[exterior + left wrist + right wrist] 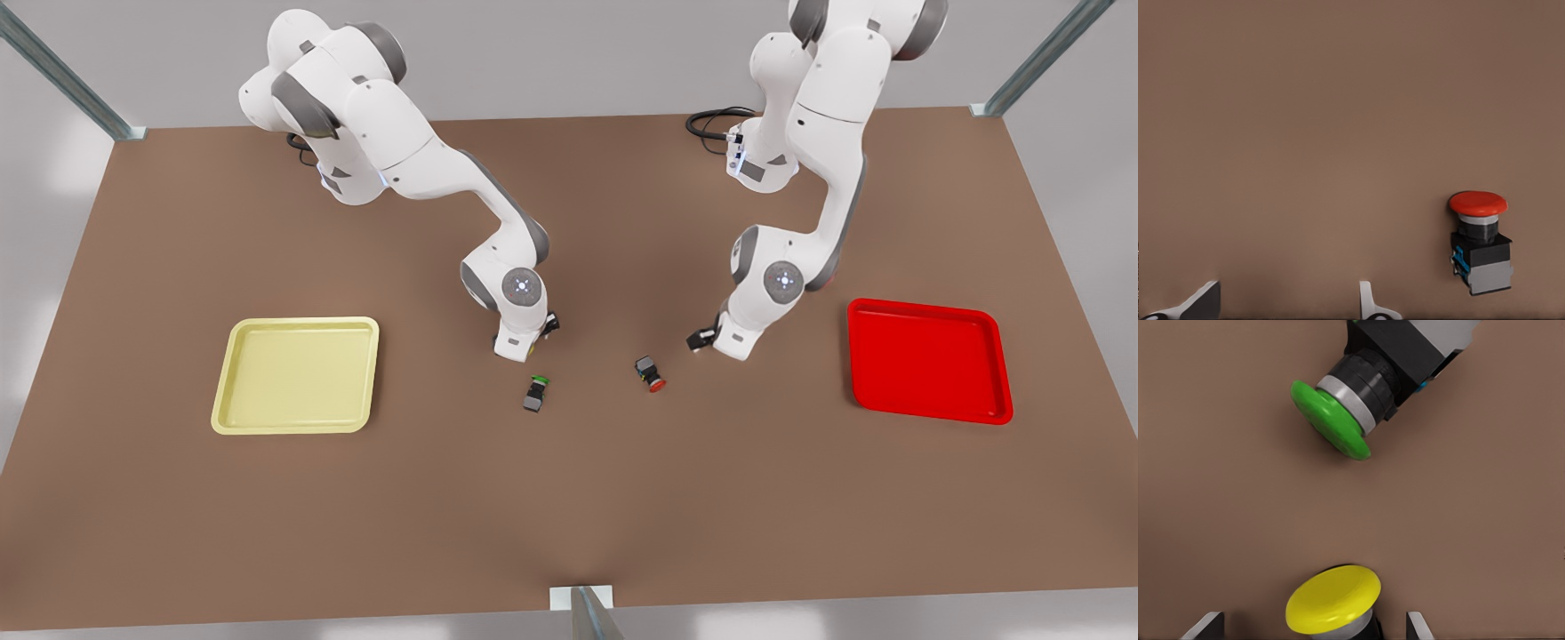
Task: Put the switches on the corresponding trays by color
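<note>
The green switch (536, 392) (1365, 383) and the red switch (650, 373) (1479, 239) lie on their sides on the brown table between the two arms. The yellow switch (1333, 598) lies on its side between the open fingers (1205, 625) of my right gripper (1313, 627) (523, 348), the arm on the front view's left; that hand hides it in the front view. My left gripper (1285, 303) (733, 348), on the front view's right, is open and empty, just beside the red switch. The pale yellow tray (233, 373) sits at the front view's left, the red tray (861, 356) at the right.
Metal frame posts stand at the table's far corners (987, 108) and at the middle of its near edge (582, 604). A black cable (711, 120) loops by the base of the arm on the front view's right.
</note>
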